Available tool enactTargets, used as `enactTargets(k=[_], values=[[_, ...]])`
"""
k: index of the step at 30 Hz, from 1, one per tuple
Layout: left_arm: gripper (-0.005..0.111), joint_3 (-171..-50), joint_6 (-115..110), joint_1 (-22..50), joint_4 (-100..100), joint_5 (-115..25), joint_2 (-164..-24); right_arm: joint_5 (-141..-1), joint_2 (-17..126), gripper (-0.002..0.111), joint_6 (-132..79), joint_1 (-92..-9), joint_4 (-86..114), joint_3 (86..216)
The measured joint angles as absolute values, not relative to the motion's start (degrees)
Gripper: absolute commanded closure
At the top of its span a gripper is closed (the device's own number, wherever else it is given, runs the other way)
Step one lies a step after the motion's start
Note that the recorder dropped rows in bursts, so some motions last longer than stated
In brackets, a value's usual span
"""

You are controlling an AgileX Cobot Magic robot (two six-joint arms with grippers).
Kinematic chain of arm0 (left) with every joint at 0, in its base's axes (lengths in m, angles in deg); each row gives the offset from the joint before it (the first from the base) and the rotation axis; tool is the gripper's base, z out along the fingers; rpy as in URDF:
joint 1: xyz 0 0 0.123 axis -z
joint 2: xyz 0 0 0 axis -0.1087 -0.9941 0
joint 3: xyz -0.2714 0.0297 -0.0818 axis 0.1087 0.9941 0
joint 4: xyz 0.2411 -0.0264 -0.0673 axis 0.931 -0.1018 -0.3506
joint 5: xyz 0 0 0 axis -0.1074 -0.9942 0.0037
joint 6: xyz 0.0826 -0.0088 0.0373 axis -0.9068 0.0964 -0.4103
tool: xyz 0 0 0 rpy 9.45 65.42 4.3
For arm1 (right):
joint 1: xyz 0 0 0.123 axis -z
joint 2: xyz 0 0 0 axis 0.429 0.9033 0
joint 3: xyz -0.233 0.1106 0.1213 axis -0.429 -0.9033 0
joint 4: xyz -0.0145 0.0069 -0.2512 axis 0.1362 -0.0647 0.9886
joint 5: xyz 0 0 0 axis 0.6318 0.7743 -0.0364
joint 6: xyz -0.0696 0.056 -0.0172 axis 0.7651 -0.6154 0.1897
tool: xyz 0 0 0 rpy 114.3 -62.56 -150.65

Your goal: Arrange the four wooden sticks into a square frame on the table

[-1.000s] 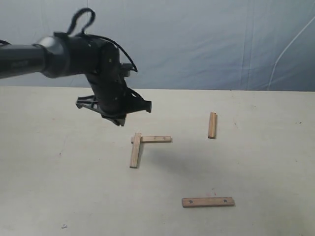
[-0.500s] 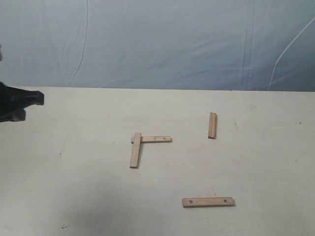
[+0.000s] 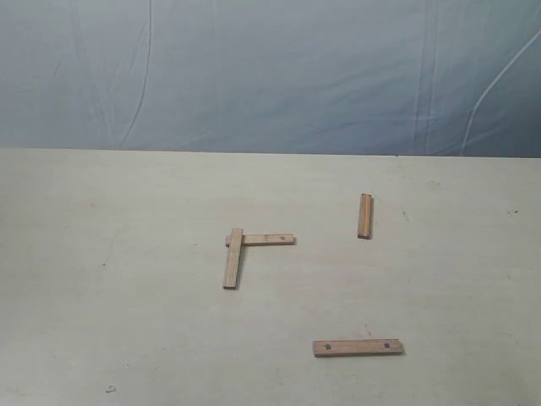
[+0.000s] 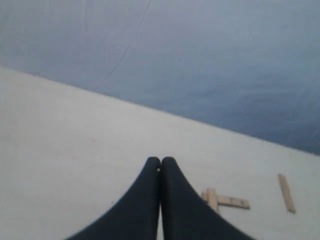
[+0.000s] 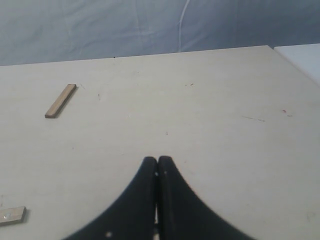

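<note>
Four wooden sticks lie on the table (image 3: 101, 338). Two overlap in an L near the middle: an upright stick (image 3: 233, 258) crossing the end of a level stick (image 3: 269, 240). A third stick (image 3: 365, 216) lies apart to the right, and a fourth stick (image 3: 357, 347), with a hole near each end, lies near the front. No arm shows in the exterior view. In the left wrist view my left gripper (image 4: 160, 161) is shut and empty above the table, with the L pair (image 4: 225, 200) and the third stick (image 4: 286, 193) beyond it. My right gripper (image 5: 157, 160) is shut and empty too, with one stick (image 5: 60, 100) far off.
A blue-grey sheet (image 3: 270, 68) hangs behind the table's far edge. In the right wrist view the table's corner (image 5: 270, 47) shows, with a white surface (image 5: 302, 57) past it. The end of the holed stick (image 5: 11, 215) peeks in at that view's edge.
The left arm, which hung over the L pair a second ago, has drawn back to the left and out of the exterior view. The sticks have not moved.
</note>
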State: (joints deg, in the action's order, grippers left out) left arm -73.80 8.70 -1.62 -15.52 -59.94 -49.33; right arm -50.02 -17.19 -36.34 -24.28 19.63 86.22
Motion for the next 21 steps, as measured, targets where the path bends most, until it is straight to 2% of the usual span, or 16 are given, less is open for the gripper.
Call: enactTargets(k=[9,16,21], values=[[0.107,-62.93,8.57,-1.62,-18.51,-59.03,-26.59,-58.74,-17.19,0.109,-36.34,-24.28,19.63,86.22],[0.107,-55.34,8.45,-1.62,-18.99,-53.77,-24.85,-73.61,-17.19,0.109,-36.34,-24.28,17.86,86.22],[0.107,-50.87,4.92,-1.62,-18.29,-49.33,-24.85,-81.64,-17.21,0.109,-40.84,-24.28,7.26,86.22]])
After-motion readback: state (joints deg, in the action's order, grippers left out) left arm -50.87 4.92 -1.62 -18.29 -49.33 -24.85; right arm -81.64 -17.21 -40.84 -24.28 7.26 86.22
